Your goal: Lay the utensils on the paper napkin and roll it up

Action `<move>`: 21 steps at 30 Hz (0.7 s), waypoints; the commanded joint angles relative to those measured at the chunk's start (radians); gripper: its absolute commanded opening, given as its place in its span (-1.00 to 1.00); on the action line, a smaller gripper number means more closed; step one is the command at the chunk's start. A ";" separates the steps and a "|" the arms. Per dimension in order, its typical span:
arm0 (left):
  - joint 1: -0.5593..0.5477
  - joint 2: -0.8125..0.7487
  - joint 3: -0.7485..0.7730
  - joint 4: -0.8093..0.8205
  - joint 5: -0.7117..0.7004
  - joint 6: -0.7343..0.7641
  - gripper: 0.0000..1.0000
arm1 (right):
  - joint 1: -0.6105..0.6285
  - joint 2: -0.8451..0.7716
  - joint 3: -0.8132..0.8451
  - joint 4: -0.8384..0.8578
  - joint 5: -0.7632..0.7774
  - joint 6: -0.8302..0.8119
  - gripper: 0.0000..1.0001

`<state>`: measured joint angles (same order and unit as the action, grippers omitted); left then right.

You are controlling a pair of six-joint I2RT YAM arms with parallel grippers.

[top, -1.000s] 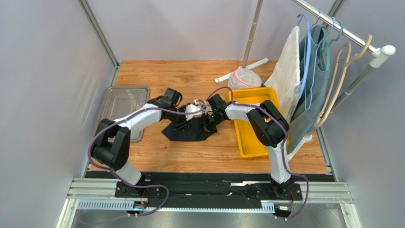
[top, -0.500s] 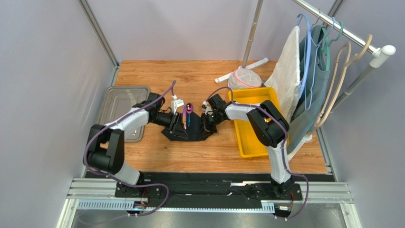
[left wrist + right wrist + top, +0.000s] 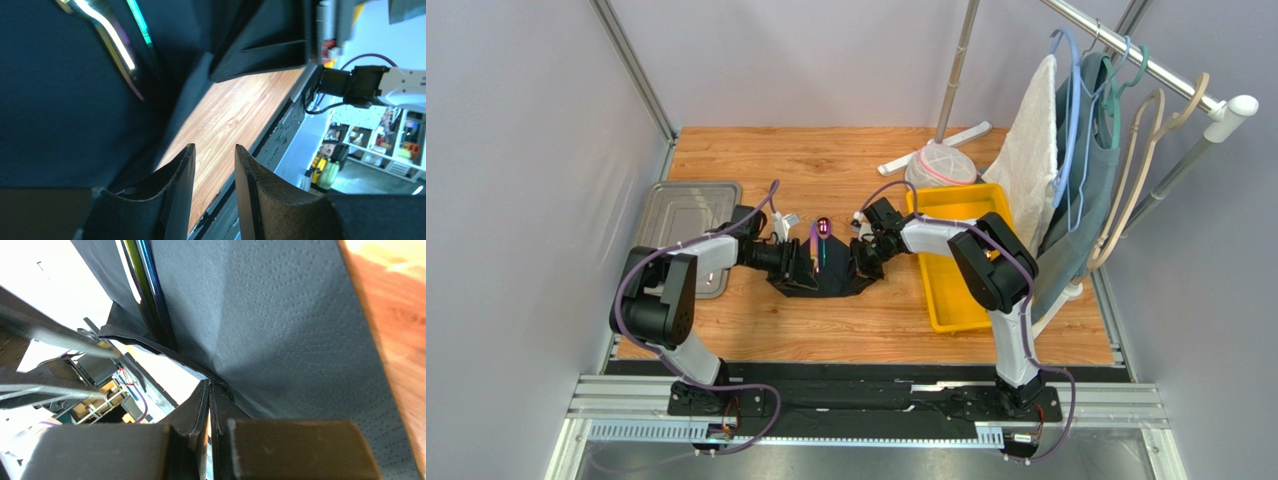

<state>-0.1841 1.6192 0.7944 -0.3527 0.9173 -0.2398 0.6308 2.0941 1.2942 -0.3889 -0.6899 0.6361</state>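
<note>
The black paper napkin [image 3: 821, 283] lies mostly flat on the wood table between my two arms. Two utensils [image 3: 823, 228] rest on it, one purple head poking past its far edge. My left gripper [image 3: 804, 268] is at the napkin's left side, low and turned sideways. In the left wrist view it [image 3: 212, 147] is open with only table showing in the gap; the napkin [image 3: 60, 100] and shiny utensils [image 3: 117, 47] lie beside it. My right gripper [image 3: 858, 265] is shut on the napkin's right edge. The right wrist view shows that pinch [image 3: 208, 385], the raised napkin [image 3: 280, 315] and a utensil handle [image 3: 147, 290].
A yellow bin [image 3: 946, 310] stands right of the napkin, under my right arm. A grey metal tray [image 3: 688, 215] lies at the left edge. A clothes rack with a white towel [image 3: 1031, 160] and hangers fills the back right, with a netted bundle [image 3: 941, 165] by its pole.
My left arm has pulled back from above the napkin to its left side and turned its wrist, uncovering the utensils' heads. The right gripper has kept its hold and place.
</note>
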 commanded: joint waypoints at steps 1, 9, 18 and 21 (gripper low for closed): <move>0.011 0.051 0.014 0.032 -0.011 -0.036 -0.16 | 0.001 -0.023 -0.016 -0.030 0.084 -0.032 -0.89; 0.031 0.119 0.023 0.005 -0.089 -0.024 -0.21 | 0.001 -0.043 -0.027 -0.030 0.084 -0.042 -0.89; 0.043 0.162 0.037 -0.023 -0.097 -0.012 -0.30 | 0.001 -0.069 -0.027 -0.033 0.079 -0.068 -0.88; 0.041 0.162 0.039 -0.026 -0.097 -0.018 -0.38 | 0.009 -0.118 -0.021 -0.016 0.075 -0.085 -0.87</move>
<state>-0.1505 1.7695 0.8112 -0.3683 0.8600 -0.2646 0.6327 2.0659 1.2793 -0.3985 -0.6582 0.6014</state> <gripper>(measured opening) 0.330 0.061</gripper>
